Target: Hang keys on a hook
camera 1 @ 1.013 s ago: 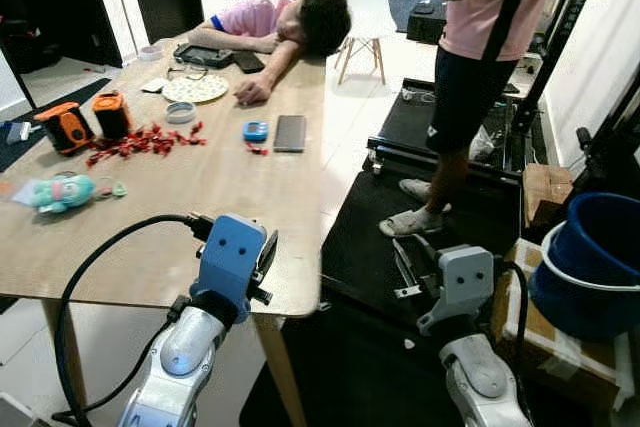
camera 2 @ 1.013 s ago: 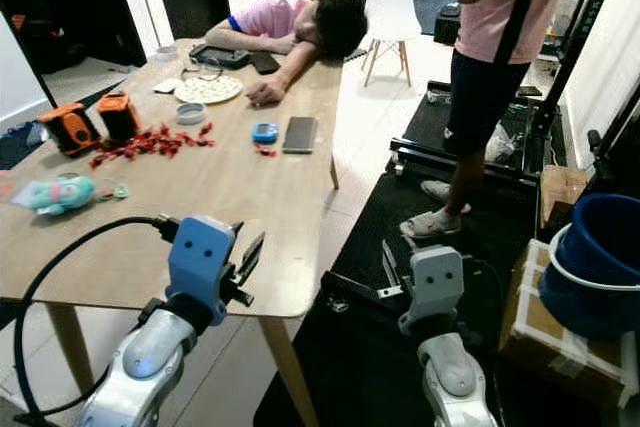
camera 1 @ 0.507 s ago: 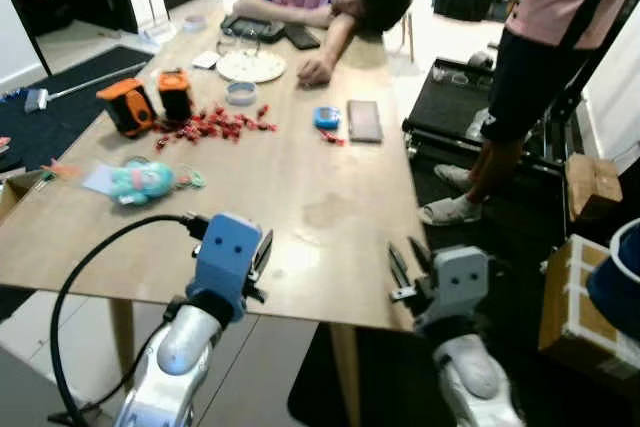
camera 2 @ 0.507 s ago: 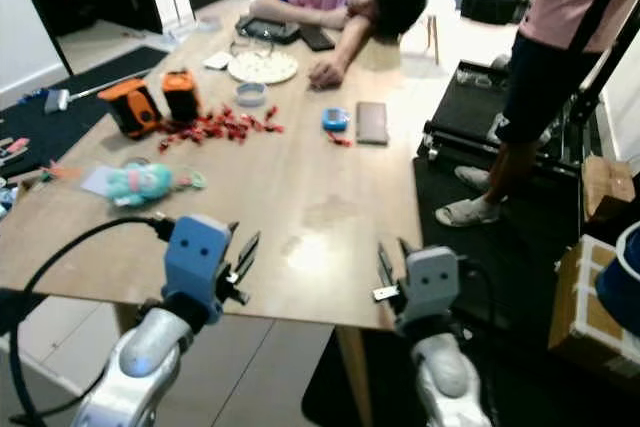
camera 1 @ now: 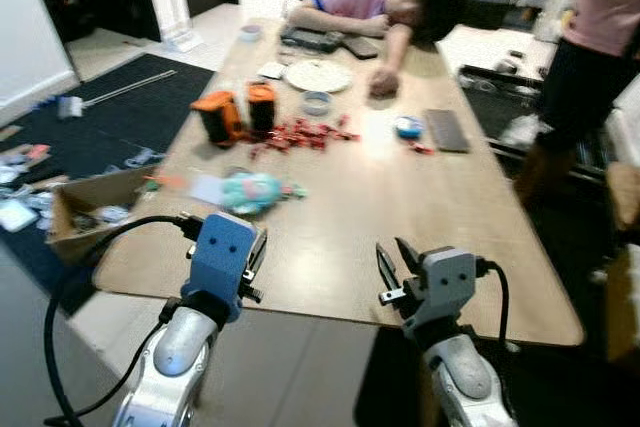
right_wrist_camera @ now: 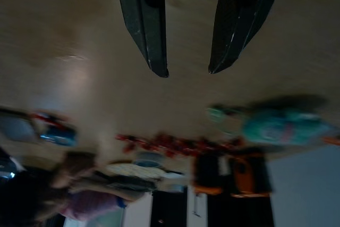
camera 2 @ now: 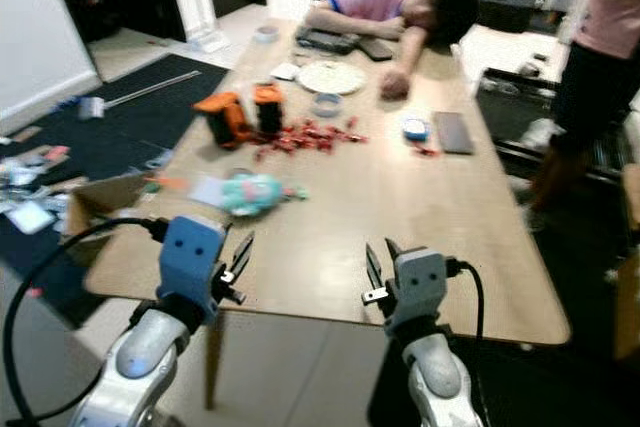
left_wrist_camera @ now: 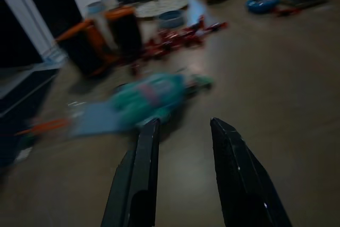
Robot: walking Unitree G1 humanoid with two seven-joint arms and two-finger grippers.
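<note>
Both grippers, left gripper [camera 1: 256, 250] and right gripper [camera 1: 396, 262], empty and parted, should first locate keys, perhaps near the teal toy [camera 1: 250, 190] mid-frame.

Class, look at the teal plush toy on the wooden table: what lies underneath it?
A pale blue flat piece, perhaps paper, sticks out from under the teal plush toy, resting on the wooden table. How far it runs beneath is hidden, and blur hides its detail.
</note>
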